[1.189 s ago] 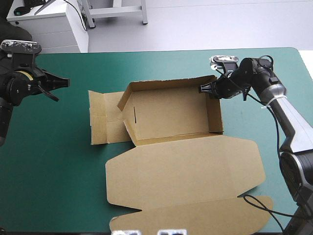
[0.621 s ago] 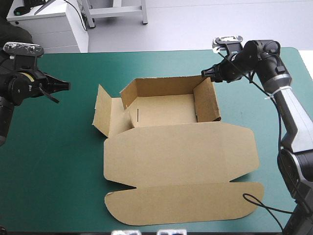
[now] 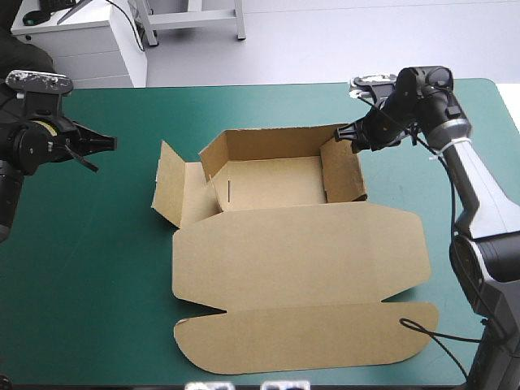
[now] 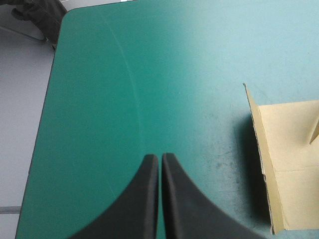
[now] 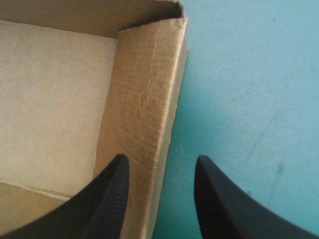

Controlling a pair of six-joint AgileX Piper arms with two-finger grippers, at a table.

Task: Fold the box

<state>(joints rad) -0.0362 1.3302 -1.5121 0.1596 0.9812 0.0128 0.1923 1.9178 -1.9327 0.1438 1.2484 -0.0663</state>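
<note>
Box (image 3: 280, 231) half-formed, right gripper (image 5: 162, 162) astride its end wall

Brown board sits in the middle of the teal-green cover (image 3: 89, 268). Its far part stands as an open tray (image 3: 276, 180), its long axis running left to right. The lid (image 3: 325, 268) lies flat and reaches toward the near edge. At the tray's left end a side flap (image 3: 172, 193) leans half-raised and is not tucked.

The right gripper is at the tray's far right corner with its black fingers spread. In the right wrist view the end wall (image 5: 147, 99) runs straight away from it between them. One finger is over the tray's inside, the other over bare cover outside. The wall's length therefore lies along the gripper's own line, not across it, and the gap is wider than the board is thick. Whether either finger touches the board I cannot tell.

The left gripper (image 4: 160, 158) has its fingers pressed together into one point and holds nothing. It hangs over the cover's left side, aimed toward the box. The leaning flap is ahead of it and off to one side, well apart.

The right arm looks far the nearer to useful work, and the coming move probably turns on that alignment. With one finger on each side, a pinch would take the wall squarely, and a push could tip it inward. The untucked left flap seems the left arm's job, with open cover to cross first.
</note>
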